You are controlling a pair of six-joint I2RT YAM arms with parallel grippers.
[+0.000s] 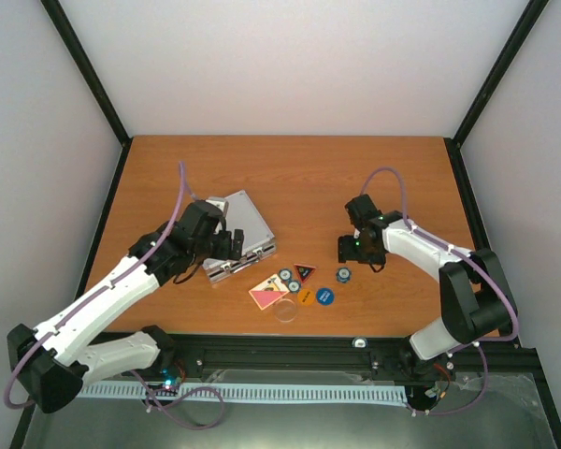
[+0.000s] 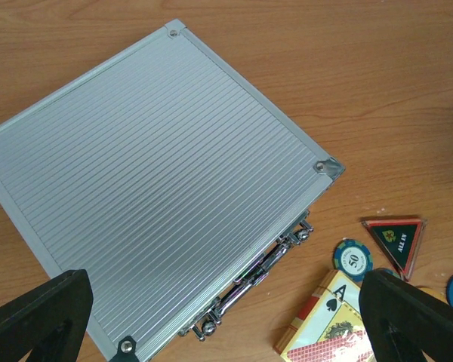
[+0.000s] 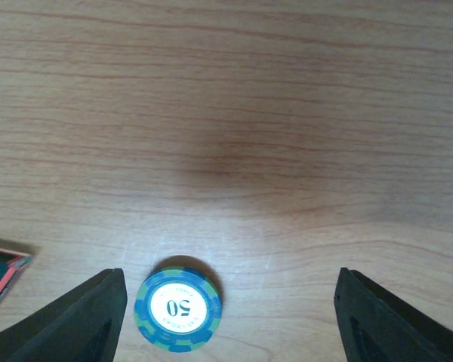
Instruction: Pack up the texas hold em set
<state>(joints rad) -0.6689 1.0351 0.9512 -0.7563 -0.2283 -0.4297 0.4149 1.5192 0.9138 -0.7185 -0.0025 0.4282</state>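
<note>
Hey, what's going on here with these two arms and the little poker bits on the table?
Two robot arms are packing up a poker set. The left gripper hovers open over the closed silver case, holding nothing. The right gripper is open too, with a blue-white chip lying on the table between its fingers, not gripped. The card deck, red-black triangle, blue disc and clear disc lie loose beside the case, not yet packed.

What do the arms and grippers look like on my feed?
The left arm and right arm have white shells with black joints, each trailing a lilac cable. The left gripper and right gripper are black with wedge-shaped fingers.
</note>
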